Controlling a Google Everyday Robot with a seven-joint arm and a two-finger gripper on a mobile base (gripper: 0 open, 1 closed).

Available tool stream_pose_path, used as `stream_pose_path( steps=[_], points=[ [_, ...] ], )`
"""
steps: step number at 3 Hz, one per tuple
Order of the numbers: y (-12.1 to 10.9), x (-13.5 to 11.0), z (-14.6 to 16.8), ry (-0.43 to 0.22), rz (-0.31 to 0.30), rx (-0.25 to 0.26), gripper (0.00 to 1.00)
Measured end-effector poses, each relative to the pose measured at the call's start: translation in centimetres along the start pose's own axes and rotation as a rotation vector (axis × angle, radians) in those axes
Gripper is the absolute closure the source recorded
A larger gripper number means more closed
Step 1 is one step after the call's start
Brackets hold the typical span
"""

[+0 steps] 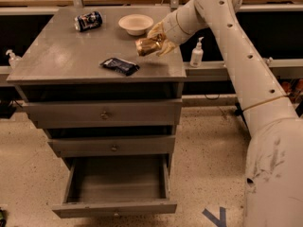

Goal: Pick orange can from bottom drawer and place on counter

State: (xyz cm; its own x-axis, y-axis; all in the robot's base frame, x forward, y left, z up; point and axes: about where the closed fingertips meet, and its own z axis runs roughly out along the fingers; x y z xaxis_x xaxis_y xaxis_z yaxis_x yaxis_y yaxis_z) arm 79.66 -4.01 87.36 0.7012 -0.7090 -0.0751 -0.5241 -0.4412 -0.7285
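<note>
My gripper (154, 43) is shut on the orange can (147, 46), a shiny orange-gold can held on its side. It hangs a little above the right part of the counter (66, 56), the grey top of the drawer cabinet, in front of a white bowl. The bottom drawer (116, 207) is pulled open below, and its tray looks bare. My white arm reaches in from the right.
On the counter lie a dark blue can (88, 21) at the back left, a white bowl (136, 23) at the back and a flat dark blue packet (120, 65) in the middle. A pump bottle (196, 54) stands on a ledge at the right.
</note>
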Motion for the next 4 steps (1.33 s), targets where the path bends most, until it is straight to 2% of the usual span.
stream_pose_path(
  steps=[1, 2, 3, 4],
  points=[
    [-0.7, 0.1, -0.8, 0.016, -0.006, -0.008, 0.91],
    [-1.0, -0.4, -0.1, -0.006, -0.007, -0.029, 1.00],
    [-1.2, -0.9, 0.8, -0.031, -0.008, -0.041, 1.00],
    [-1.9, -1.4, 1.5, -0.051, 0.000, -0.029, 0.82]
  ],
)
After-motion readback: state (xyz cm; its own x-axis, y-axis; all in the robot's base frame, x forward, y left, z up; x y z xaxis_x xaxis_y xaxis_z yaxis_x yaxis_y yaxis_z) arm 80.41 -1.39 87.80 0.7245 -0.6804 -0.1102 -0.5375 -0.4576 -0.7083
